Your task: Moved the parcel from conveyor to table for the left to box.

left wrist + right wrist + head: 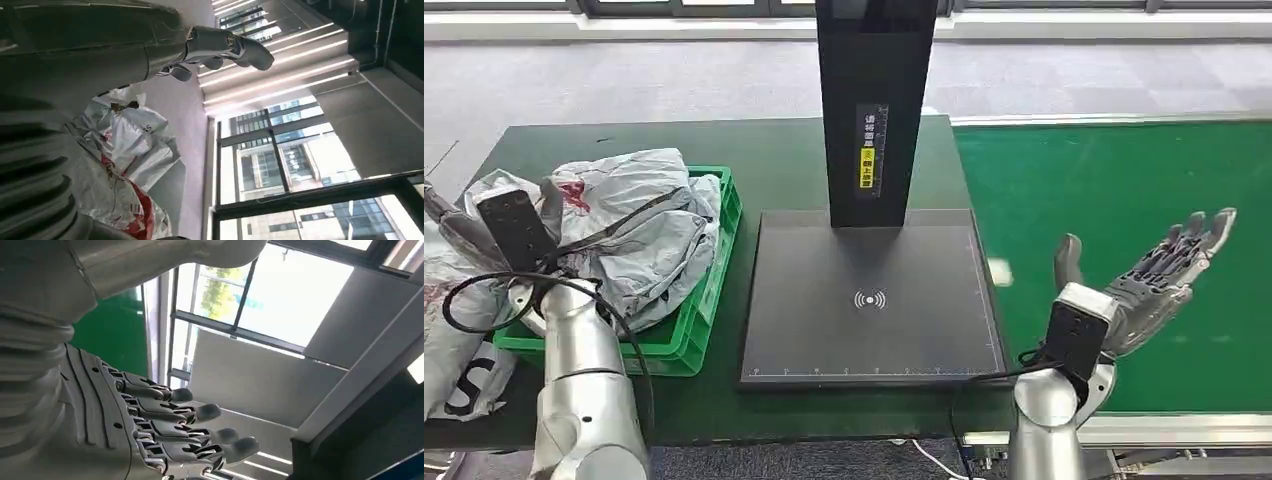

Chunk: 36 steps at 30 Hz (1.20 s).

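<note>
Over the green conveyor [1124, 190], at about four o'clock in the head view, the right hand [1149, 280] hovers palm up with its fingers [200, 412] spread and nothing in it. At nine o'clock the left hand [484, 225] sits raised beside the green crate [689, 340], which is heaped with crumpled grey parcels [644, 230]; more grey bags with red print [125, 200] lie just outside the crate at the table's left edge. From the left wrist view its fingers [235, 47] look stretched out and apart from the bags, but I cannot tell whether they grip anything. In the centre lies the black scanner pad [869, 300], its dark post [874, 100] rising toward twelve o'clock on the dark green table [774, 160].
</note>
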Motion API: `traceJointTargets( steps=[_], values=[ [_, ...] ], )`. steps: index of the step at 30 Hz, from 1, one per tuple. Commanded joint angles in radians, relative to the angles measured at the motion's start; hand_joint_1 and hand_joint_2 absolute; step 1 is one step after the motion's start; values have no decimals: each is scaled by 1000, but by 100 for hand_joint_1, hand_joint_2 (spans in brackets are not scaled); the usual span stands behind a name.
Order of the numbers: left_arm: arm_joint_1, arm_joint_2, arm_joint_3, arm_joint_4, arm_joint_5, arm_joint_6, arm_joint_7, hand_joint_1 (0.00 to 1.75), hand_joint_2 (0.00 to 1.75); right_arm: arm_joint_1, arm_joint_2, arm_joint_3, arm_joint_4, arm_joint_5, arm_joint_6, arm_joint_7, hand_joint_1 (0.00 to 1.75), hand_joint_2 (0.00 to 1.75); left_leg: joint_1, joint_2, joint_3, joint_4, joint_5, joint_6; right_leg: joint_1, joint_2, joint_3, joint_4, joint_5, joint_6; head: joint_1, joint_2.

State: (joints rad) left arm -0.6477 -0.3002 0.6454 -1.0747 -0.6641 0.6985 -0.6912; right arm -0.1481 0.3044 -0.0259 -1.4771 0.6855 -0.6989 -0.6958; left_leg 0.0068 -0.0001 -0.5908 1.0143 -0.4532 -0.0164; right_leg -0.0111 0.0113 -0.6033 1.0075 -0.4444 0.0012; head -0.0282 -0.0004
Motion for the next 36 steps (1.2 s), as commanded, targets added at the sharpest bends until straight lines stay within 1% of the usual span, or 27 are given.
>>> traceJointTargets(
  steps=[1, 2, 3, 5, 6, 7, 8, 9, 10, 11, 13, 15, 16, 17, 19, 20, 21, 24, 27, 29, 33, 34, 36],
  values=[
    [91, -49, -164, -265, -52, 0, -7, 0, 175, 50, 45, -79, 33, 16, 1, -2, 0, 175, 1, -2, 2, -1, 0, 0, 1, -3, 3, -2, -1, 0, 0, 0],
    [100, -49, -175, -280, -45, 0, -7, 0, 175, 52, 45, -79, 31, 18, 1, -2, 0, 175, 1, -2, 0, -1, 0, 0, 1, -3, 2, -2, 0, 0, 0, 0],
    [127, -49, -271, -327, 12, 0, -7, 0, 175, 59, 45, -75, 24, 21, 1, -2, 0, 175, 1, -2, 1, -2, 0, 0, 1, -3, 3, -3, 0, 0, 0, 0],
    [185, -49, -351, -399, 56, 0, -7, 0, 175, 52, 45, -49, 35, 19, 1, 12, 0, 175, 1, -3, 1, -1, 0, 0, 1, -3, 2, -2, -1, 0, 0, 0],
    [221, -49, -444, -432, 99, 0, -7, 0, 175, 69, 45, -24, 34, 11, 1, -2, 0, 175, 1, -2, 1, -1, 0, 0, 1, -3, 3, -3, -1, 0, 0, 0],
    [269, -23, -559, -474, 188, -15, -7, 0, 175, 69, 45, 24, 48, 8, 1, -2, 0, 175, 1, -2, 1, -1, 0, 0, 1, -3, 2, -2, -1, 0, 0, 0],
    [296, -9, -612, -498, 221, -24, -7, 0, 175, 66, 37, 59, 56, -5, 1, -2, 0, 175, 1, -3, 1, -2, 0, 0, 1, -4, 3, -3, -1, 0, 0, 0],
    [332, 19, -688, -545, 312, -85, -7, 0, 175, 62, 4, 124, 78, 17, 1, -2, 0, 175, 1, -2, 3, -3, 0, 0, 1, -4, 4, -4, -1, -1, 0, 0],
    [345, 33, -722, -573, 366, -127, -7, 0, 175, 61, -9, 157, 81, 26, 1, -2, 0, 175, 1, -3, 3, -3, 0, 0, 2, -4, 4, -4, -1, -1, 0, 0],
    [373, 63, -778, -619, 427, -169, -7, 0, 175, 59, -25, 217, 96, 4, 1, -2, 0, 175, 1, -1, 2, -3, 0, 0, 1, -2, 3, -3, -1, 0, 0, 0],
    [418, 86, -839, -676, 500, -240, -7, 0, 175, 55, -33, 280, 106, -24, 1, -2, 0, 175, 1, 2, 2, -2, -1, 0, 1, 0, 2, -3, 0, 0, 0, 0],
    [428, 88, -851, -682, 503, -257, -7, 0, 175, 55, -36, 299, 101, -47, 5, -2, 0, 175, 1, 3, 4, -4, -1, 0, 1, 0, 4, -5, 0, -1, 0, 0],
    [428, 88, -851, -682, 503, -257, -7, 0, 175, 55, -36, 299, 101, -47, 5, -2, 0, 175, 0, 2, 2, -2, -2, -1, 1, 0, 2, -2, -1, -1, 0, 0],
    [428, 88, -851, -682, 503, -257, -7, 0, 175, 55, -36, 299, 101, -47, 5, -2, 0, 175, 0, 1, 3, -3, -2, -1, 1, -1, 3, -3, -1, -1, 0, 0],
    [435, 84, -864, -684, 523, -309, -7, 0, 175, 58, -46, 325, 71, -86, 2, -2, 0, 175, 1, -2, 3, -4, -1, -1, 1, -4, 4, -4, -2, -1, 0, 0],
    [437, 81, -865, -677, 521, -323, -7, 0, 175, 57, -49, 334, 63, -99, 1, -2, 0, 175, 0, -1, 1, -2, -1, -1, 1, -3, 2, -2, -2, 0, 0, 0],
    [434, 71, -891, -626, 458, -312, -7, 0, 175, 57, -47, 350, 33, -118, 6, -2, 0, 175, 0, -1, 3, -3, -1, 0, 1, -3, 4, -4, -2, 0, 0, 0],
    [433, 70, -939, -604, 489, -351, -7, 0, 175, 52, -24, 359, 10, -142, 52, -2, 0, 175, -1, -3, 1, -2, -1, 0, 0, -4, 2, -2, -2, 0, 0, 0],
    [435, 71, -946, -600, 503, -366, -7, 0, 175, 50, -21, 362, 6, -161, 65, -2, 0, 175, 0, -2, 2, -3, -1, 0, 1, -4, 3, -3, -2, 0, 0, 0],
    [453, 67, -959, -592, 542, -402, -7, 0, 175, 37, -15, 379, 27, -209, 86, -2, 0, 175, 0, -2, 2, -2, -1, 0, 0, -4, 3, -3, -2, 0, 0, 0],
    [484, 35, -946, -540, 577, -451, -7, 0, 175, 30, -5, 410, 56, -274, 61, -2, 0, 175, 0, -1, 2, -2, -1, -1, 0, -2, 2, -2, -2, 0, 0, 0],
    [493, 30, -946, -533, 582, -452, -7, 0, 175, 26, -6, 425, 71, -265, 21, -2, 0, 175, 0, -1, 3, -3, -1, -1, 0, -3, 4, -3, -2, -1, 0, 0],
    [493, 30, -946, -533, 582, -452, -7, 0, 175, 26, -6, 425, 71, -265, 21, -2, 0, 175, 0, -1, 3, -3, -1, -1, 0, -2, 3, -2, -2, 0, 0, 0]
  ],
)
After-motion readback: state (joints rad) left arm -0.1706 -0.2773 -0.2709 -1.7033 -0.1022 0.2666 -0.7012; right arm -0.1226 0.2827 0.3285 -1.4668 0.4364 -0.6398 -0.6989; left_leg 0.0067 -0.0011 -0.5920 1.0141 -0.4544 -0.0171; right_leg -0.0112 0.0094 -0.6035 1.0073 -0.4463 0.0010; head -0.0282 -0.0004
